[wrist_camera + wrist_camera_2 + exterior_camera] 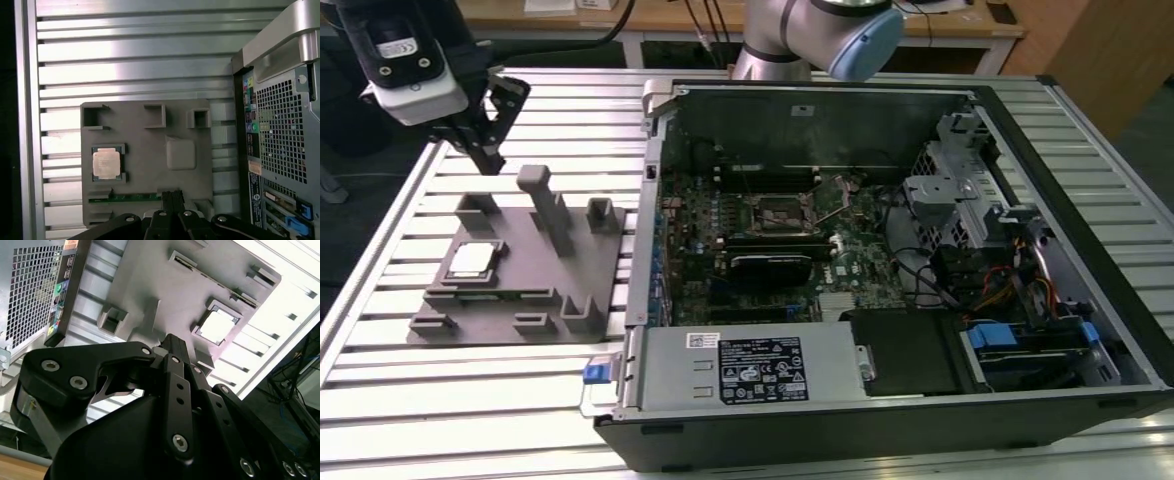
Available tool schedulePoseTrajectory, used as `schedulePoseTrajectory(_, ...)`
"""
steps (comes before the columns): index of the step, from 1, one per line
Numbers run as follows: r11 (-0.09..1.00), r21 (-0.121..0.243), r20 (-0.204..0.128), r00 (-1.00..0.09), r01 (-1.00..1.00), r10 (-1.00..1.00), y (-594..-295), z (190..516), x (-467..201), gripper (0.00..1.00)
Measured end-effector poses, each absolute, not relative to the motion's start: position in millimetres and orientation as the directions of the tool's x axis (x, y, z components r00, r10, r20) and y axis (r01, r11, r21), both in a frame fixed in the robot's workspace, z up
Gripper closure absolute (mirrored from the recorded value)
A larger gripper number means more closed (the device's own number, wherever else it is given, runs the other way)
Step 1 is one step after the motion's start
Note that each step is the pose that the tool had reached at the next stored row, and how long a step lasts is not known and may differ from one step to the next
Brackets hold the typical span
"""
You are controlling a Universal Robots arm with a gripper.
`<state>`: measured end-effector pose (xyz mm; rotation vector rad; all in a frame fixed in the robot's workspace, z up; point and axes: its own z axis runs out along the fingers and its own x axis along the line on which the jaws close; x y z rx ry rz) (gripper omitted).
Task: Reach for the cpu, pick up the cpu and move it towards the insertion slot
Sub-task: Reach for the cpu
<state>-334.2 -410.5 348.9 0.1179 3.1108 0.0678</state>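
Near grey fixture (150,145), end effector (171,194) pressed together, empty; cpu (106,163) seated in fixture.

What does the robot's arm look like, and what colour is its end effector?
The arm is a smooth silvery-grey tube with a light blue round cap on its joint. Near the wrist sits a white and grey box. The end effector is black, built from flat bars joined by shiny silver screws.
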Motion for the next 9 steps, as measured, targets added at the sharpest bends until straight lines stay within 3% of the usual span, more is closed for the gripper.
schedulePoseTrajectory(9,0.996,0.044,-0.026,-0.997,0.075,0.076,-410,333,-336,0.89)
